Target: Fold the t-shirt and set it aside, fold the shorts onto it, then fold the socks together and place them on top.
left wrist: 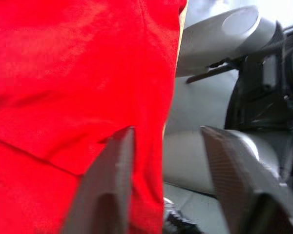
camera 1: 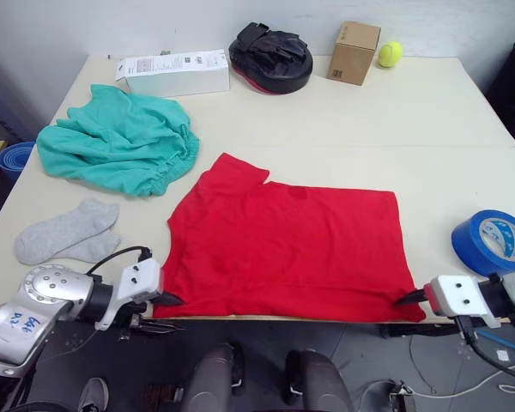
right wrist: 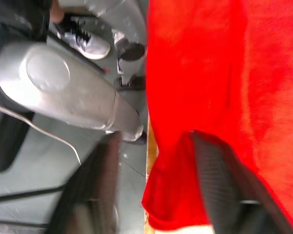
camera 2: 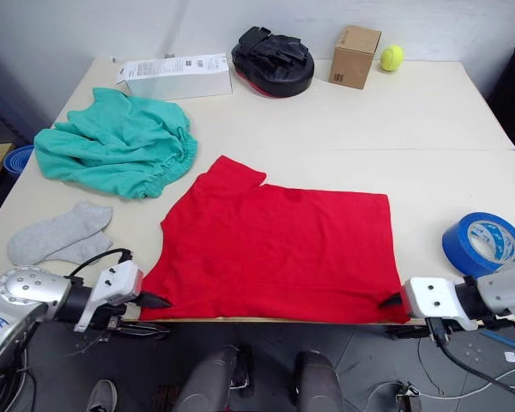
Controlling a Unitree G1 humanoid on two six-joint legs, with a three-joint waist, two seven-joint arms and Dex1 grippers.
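Fingers of left gripper (left wrist: 161, 161) spread apart astride t-shirt (camera 1: 292, 249) near-left hem corner; right gripper (right wrist: 156, 170) fingers likewise spread at near-right corner. Shirt flat on bench (camera 1: 429, 154), shorts (camera 1: 116, 142) far-left, socks (camera 1: 69, 232) beside.

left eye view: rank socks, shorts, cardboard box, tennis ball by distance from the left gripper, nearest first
From the left gripper, at the t-shirt's near-left corner:
1. socks, just beyond it, near the table's left edge.
2. shorts, farther back on the left.
3. cardboard box, far edge, right of centre.
4. tennis ball, just right of the box.
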